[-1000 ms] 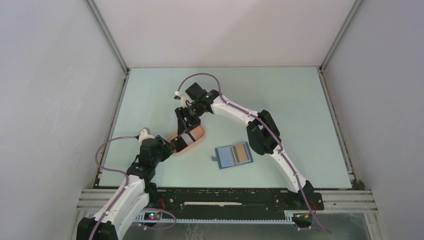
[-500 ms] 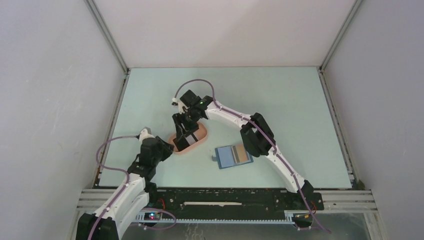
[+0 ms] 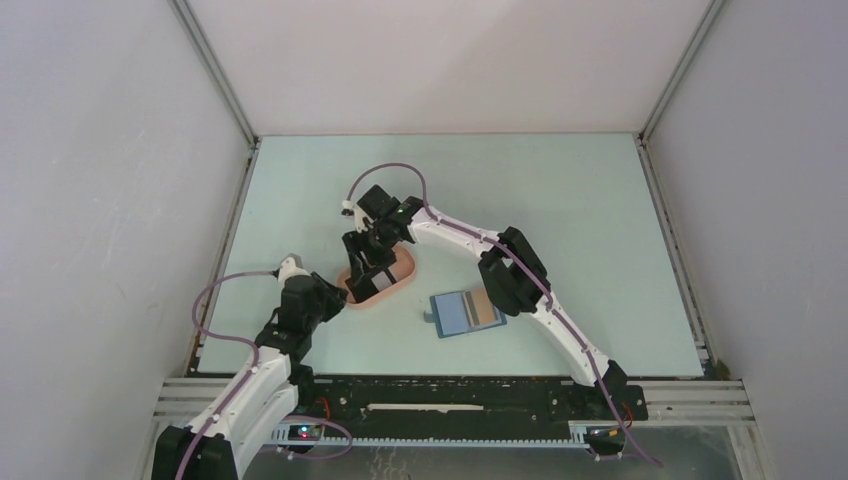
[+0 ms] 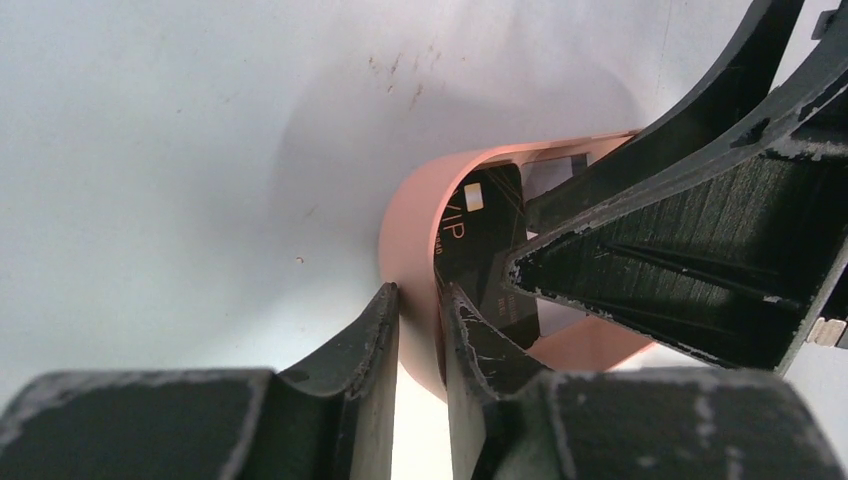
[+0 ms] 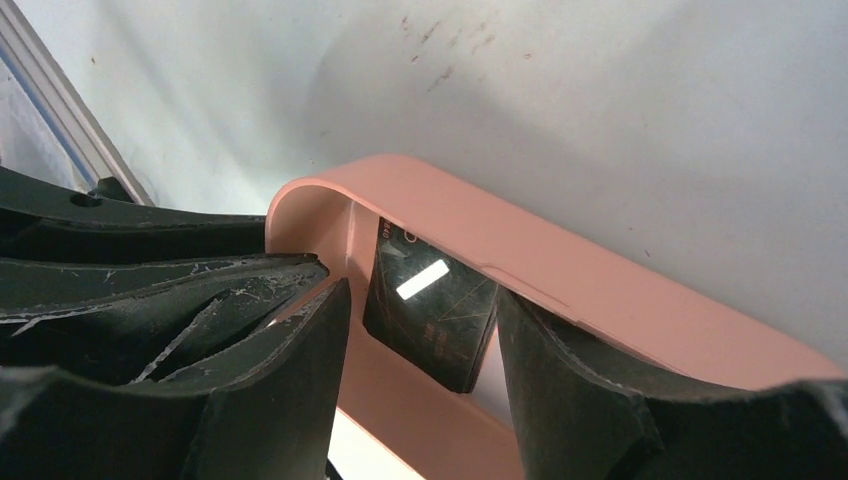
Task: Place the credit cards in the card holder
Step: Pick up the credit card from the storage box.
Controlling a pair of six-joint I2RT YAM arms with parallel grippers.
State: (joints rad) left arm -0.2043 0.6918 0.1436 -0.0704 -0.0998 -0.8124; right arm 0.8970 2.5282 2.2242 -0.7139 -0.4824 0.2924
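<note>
A black credit card (image 5: 430, 300) lies tilted inside the pink oval tray (image 5: 560, 270), its corner raised. My right gripper (image 5: 425, 295) reaches down into the tray, open, one finger on each side of the card with a gap at the left finger. My left gripper (image 4: 420, 295) is shut on the tray's end wall (image 4: 405, 230), one finger outside and one inside, next to the black card (image 4: 490, 250). From above, the left gripper (image 3: 338, 296) sits at the tray's left end. The blue card holder (image 3: 458, 314) lies open to the right with a tan card (image 3: 486, 307) on it.
The pink tray (image 3: 403, 270) lies left of centre on the pale green table. The right gripper's fingers (image 4: 640, 200) crowd the tray close to my left fingers. White walls and metal rails (image 3: 235, 200) bound the table.
The right gripper has come down and toward the near left, into the tray over the black card. The left gripper has narrowed onto the tray's end wall.
</note>
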